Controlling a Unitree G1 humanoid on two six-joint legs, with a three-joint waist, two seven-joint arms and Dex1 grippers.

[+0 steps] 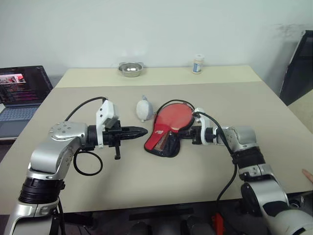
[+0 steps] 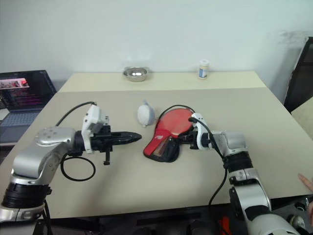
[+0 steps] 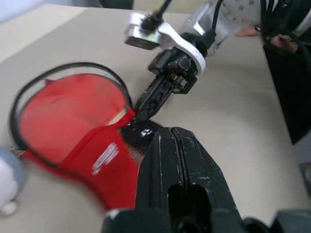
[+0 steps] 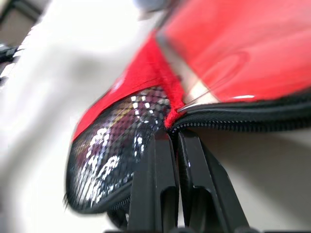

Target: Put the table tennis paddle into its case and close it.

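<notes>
Red fabric is what I see at the centre of the desk (image 1: 205, 161): the case (image 1: 164, 139) lies there with its mesh pocket toward me and its rounded end unzipped, the black edging standing up in a loop. Inside that opening sits the table tennis paddle (image 1: 173, 117), its smooth red face showing; in my left wrist view a strip of pale wood shows where the bat goes under the red flap.

My right gripper (image 1: 185, 133) is at the case's right edge, its fingers clenched together right at the point where the zipper line meets the red flap. From the right wrist view I cannot tell whether any fabric or a zipper pull is actually pinched between them.

My left gripper (image 1: 142, 131) hangs just left of the case, pointing across at it, fingers clenched on nothing and apart from the fabric.

Just behind the case, beside its open end, lies a small white and grey rounded object (image 1: 143, 108). Along the far edge of the desk stand a metal bowl (image 1: 130, 69) and a small white bottle (image 1: 197, 64), well apart. An open laptop (image 1: 22, 98) sits off to the left.
</notes>
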